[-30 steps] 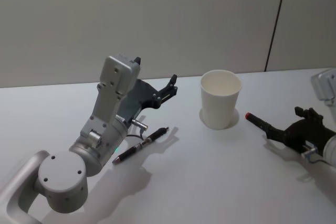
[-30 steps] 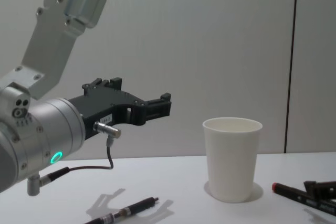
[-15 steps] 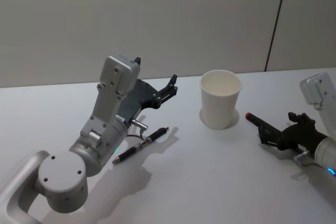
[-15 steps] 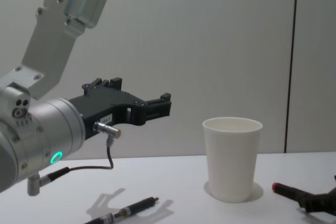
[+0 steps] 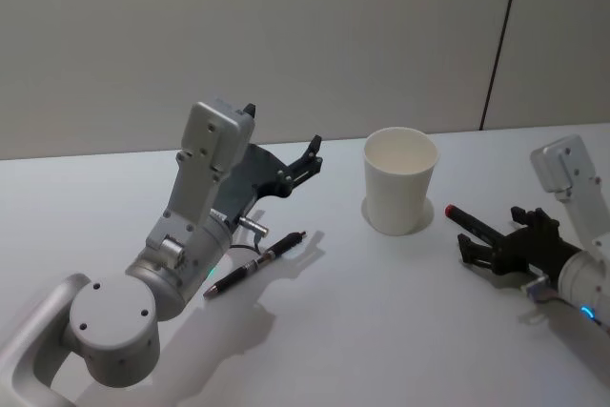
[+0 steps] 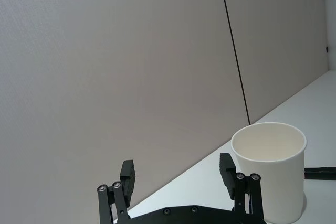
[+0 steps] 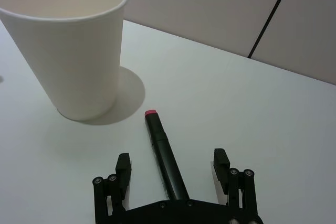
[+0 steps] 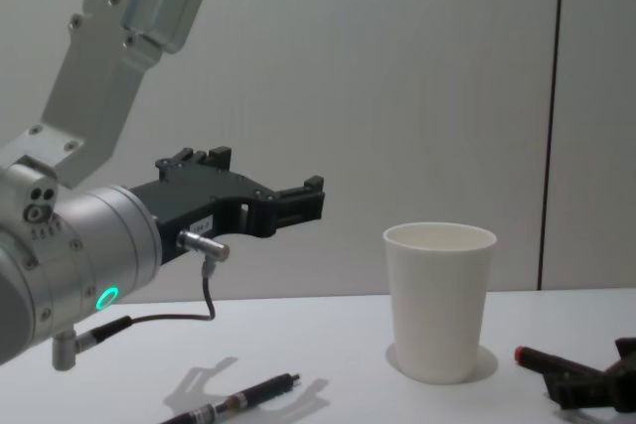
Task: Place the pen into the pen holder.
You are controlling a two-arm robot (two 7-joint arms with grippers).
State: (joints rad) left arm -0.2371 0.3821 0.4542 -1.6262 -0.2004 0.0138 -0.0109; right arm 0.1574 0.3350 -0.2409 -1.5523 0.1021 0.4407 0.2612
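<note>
The pen holder (image 5: 400, 183) stands upright on a broad, smooth white table (image 5: 381, 331), towards its far side and in front of a plain matt wall.

The left arm is the bulkiest thing here. It has rounded silver joints and a flat grey link, and it is raised above the table's left half. Its left gripper (image 6: 177, 167) is black and angular. It hangs in the air aimed at the wall with its two fingers spread wide and nothing between them.

The pen holder itself is a plain white paper cup. It tapers towards its base, has a rolled rim, and looks empty in the head view.

To the cup's right, the right gripper (image 7: 171, 159) sits low over the table. Its black fingers are parted and stand on either side of the pen (image 7: 160, 142) without touching it.

That pen is a slim black cylinder with a small red end. It lies flat on the table near the cup's base, red end towards the cup. Its rear part runs back between the fingers and under the gripper's body.

A second pen (image 5: 255, 263) is thinner and dark with metallic bands. It lies flat on the table under the left arm, well apart from the cup.
</note>
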